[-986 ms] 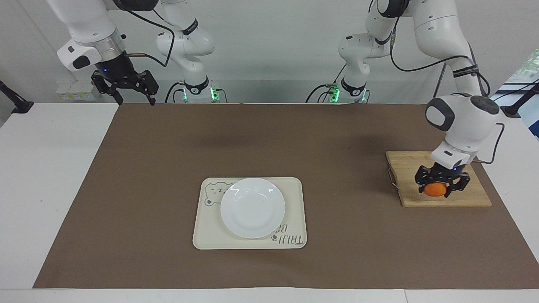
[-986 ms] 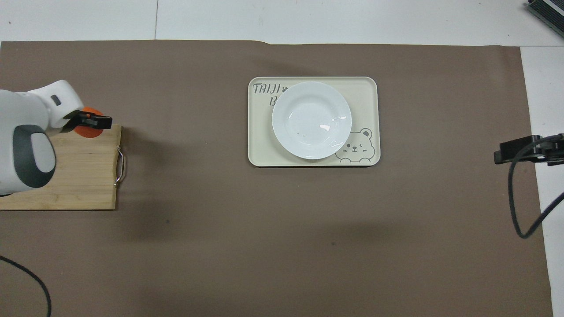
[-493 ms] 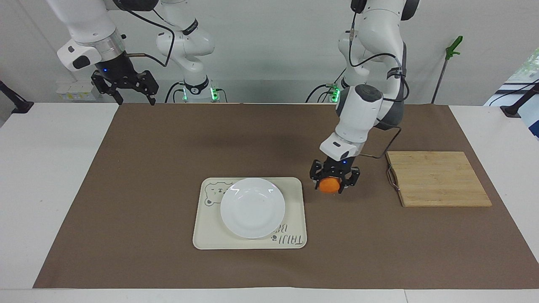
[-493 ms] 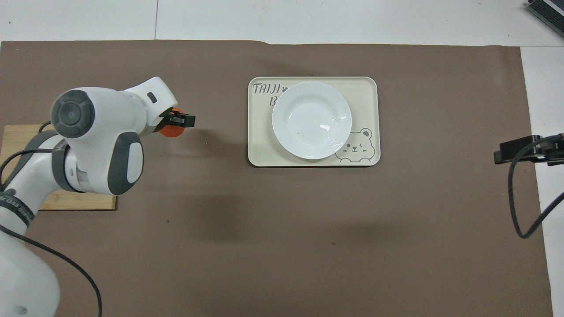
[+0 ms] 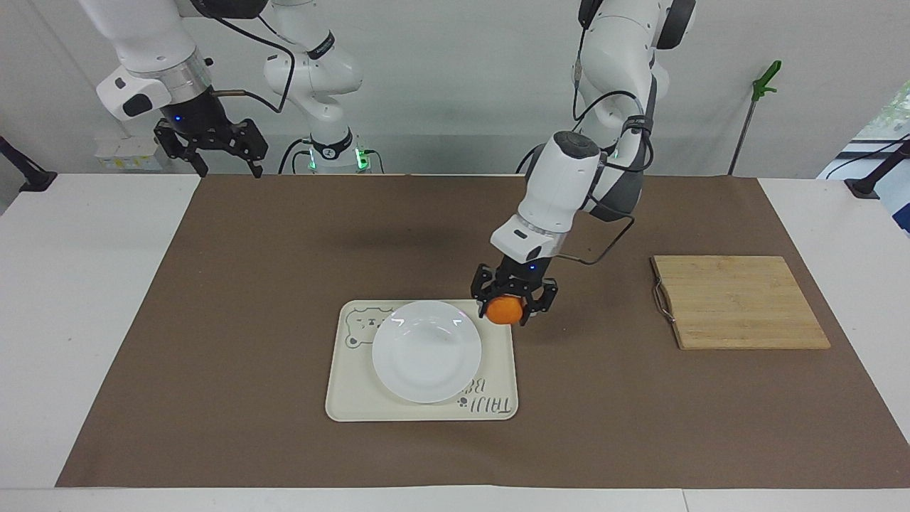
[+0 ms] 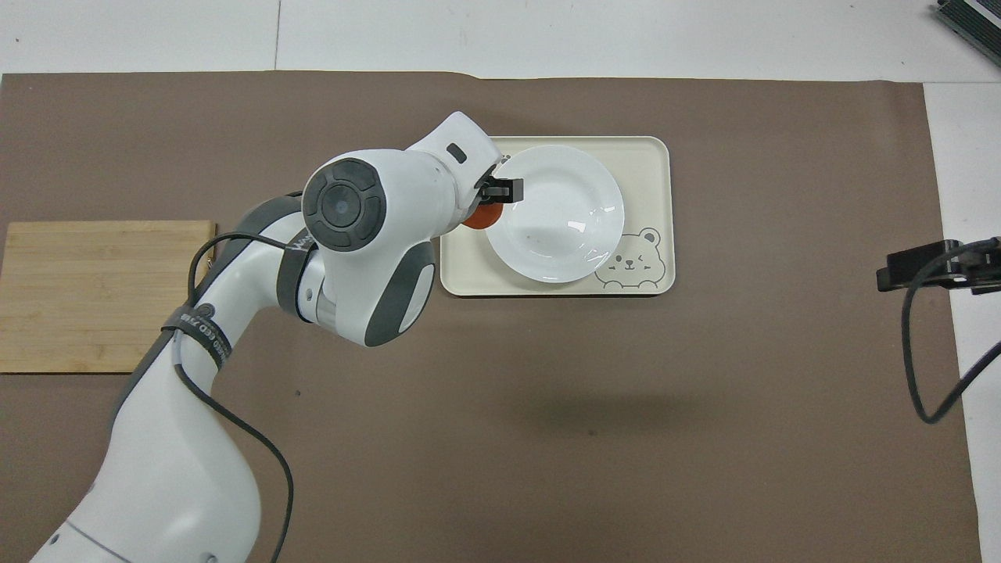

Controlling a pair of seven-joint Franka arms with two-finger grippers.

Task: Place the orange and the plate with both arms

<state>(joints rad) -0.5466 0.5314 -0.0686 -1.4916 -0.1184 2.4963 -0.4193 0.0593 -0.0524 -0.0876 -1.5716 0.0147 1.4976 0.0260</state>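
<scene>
Orange (image 5: 504, 310) sits clamped in the left tool (image 5: 513, 307), fingers closed on its sides, held in the air over the middle of the cream tray's side toward the left arm's end — just beside the rim of the white plate (image 5: 426, 351), not yet over its bowl. From overhead the fruit shows as a sliver at the plate's edge (image 6: 478, 219), mostly hidden under the wrist.

Plate lies on the tray, off-centre, covering part of the lettering. Cutting board (image 5: 739, 301) is bare, toward the left arm's end of the worktop.

Right tool (image 5: 213, 146) waits high over the middle of the mat's side edge at the right arm's end, fingers spread, holding nothing.

Step in hand, as I judge it: carry the fruit to the plate.
- Travel on until the fruit is over the plate's middle — releasing at the rim risks it rolling off onto the tray.
- Lower until it nearly touches the glaze before opening; a round fruit dropped from height will likely bounce or roll.
- Open slowly, lift straight up, avoid nudging the plate.
</scene>
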